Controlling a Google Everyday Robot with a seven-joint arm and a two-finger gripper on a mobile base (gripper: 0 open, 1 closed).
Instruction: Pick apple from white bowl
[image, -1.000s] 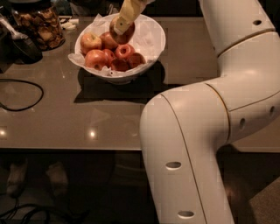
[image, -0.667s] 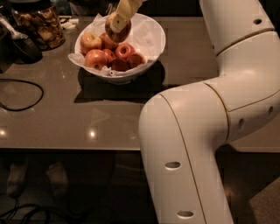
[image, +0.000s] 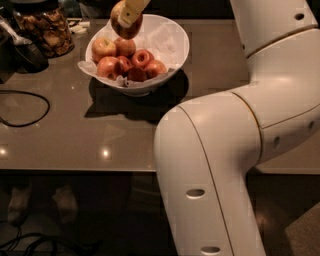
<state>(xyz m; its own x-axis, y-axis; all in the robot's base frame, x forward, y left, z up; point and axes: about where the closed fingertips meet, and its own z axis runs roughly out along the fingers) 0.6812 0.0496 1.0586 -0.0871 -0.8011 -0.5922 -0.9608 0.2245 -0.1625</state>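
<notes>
My gripper (image: 126, 20) is at the top of the camera view, above the far left part of the white bowl (image: 176, 46). It is shut on the apple (image: 133, 29), which hangs clear above the bowl's contents. One cream finger (image: 131, 9) lies across the apple's front. The apple looks yellowish with a dark red-brown lower side in the dim light. The bowl is wide, lined with white paper, and holds several other red and yellow-red apples (image: 125, 62).
A glass jar of brown snacks (image: 46, 29) stands at the back left, with a dark object (image: 26, 54) beside it. A black cable (image: 25, 107) loops on the brown table's left. My white arm (image: 225, 150) fills the right and front.
The gripper has risen with the apple held in it, from among the apples in the bowl to above the bowl's rim.
</notes>
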